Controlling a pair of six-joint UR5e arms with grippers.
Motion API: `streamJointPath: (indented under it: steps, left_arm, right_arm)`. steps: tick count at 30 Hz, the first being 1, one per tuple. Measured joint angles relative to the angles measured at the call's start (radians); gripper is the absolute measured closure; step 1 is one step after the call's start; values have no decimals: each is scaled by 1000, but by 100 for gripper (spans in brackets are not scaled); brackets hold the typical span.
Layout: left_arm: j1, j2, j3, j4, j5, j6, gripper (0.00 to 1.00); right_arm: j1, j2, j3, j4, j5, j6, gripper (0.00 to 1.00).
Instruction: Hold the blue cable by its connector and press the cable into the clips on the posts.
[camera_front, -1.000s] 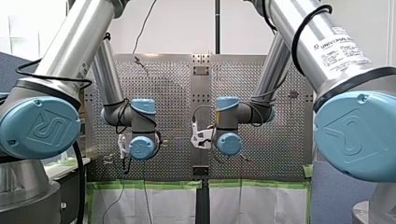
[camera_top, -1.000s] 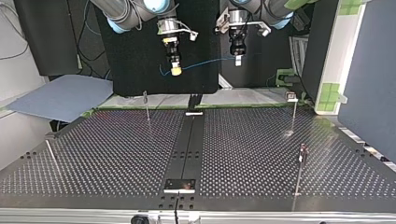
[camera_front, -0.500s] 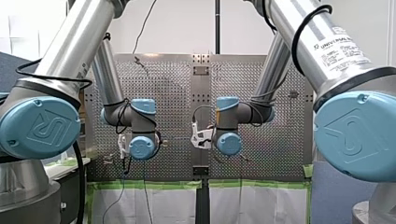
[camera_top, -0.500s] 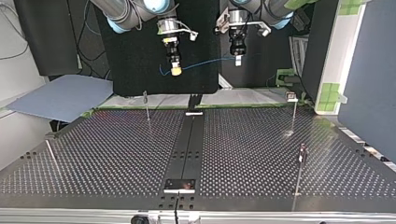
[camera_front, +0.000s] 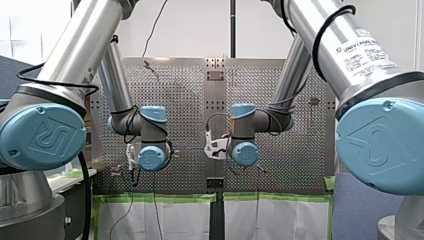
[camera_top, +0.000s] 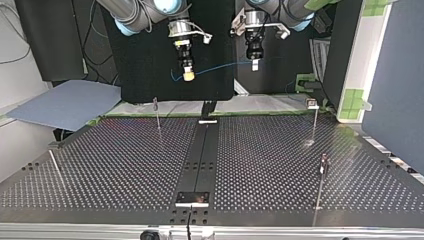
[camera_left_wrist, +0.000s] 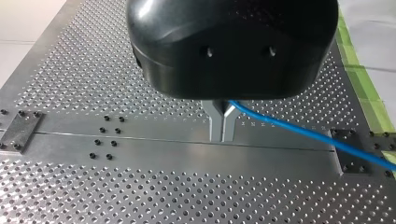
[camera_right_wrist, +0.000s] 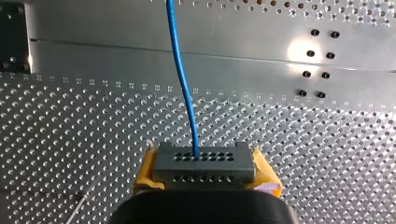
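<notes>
I've got a thin blue cable (camera_right_wrist: 184, 84), a grey block connector (camera_right_wrist: 204, 163) with two rows of dark holes, yellow pads (camera_right_wrist: 145, 175) on my right gripper (camera_right_wrist: 205, 171), a glossy black body with bare-metal fingers (camera_left_wrist: 215, 122) on my left gripper (camera_left_wrist: 222, 138), a silver hole-gridded table (camera_left_wrist: 116, 186), green tape (camera_left_wrist: 362, 84) edging.

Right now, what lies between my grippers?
Only the blue cable, from the connector in my right gripper to my left gripper; see the top view.

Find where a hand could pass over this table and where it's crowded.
Bare table: between the centre strip and the two posts at the top view's left, and between the strip and the two posts at its right. Crowded: above the far edge, where my right gripper, on the connector, and my left gripper hold the blue cable.
</notes>
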Motion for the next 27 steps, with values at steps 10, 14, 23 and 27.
streamJointPath:
  steps: [10,14,23,27]
  left_arm:
    - [1,0,0,0,1,1,100]
    - [1,0,0,0,1,1,100]
    - [0,-4,-4,-3,5,5,100]
    - [-1,-24,-23,-27,22,30,100]
  right_arm:
    - [36,82,-13,40,-8,-15,100]
    - [37,99,-13,41,-9,-16,100]
    - [37,102,-14,41,-9,-16,100]
    - [37,103,-14,41,-9,-16,100]
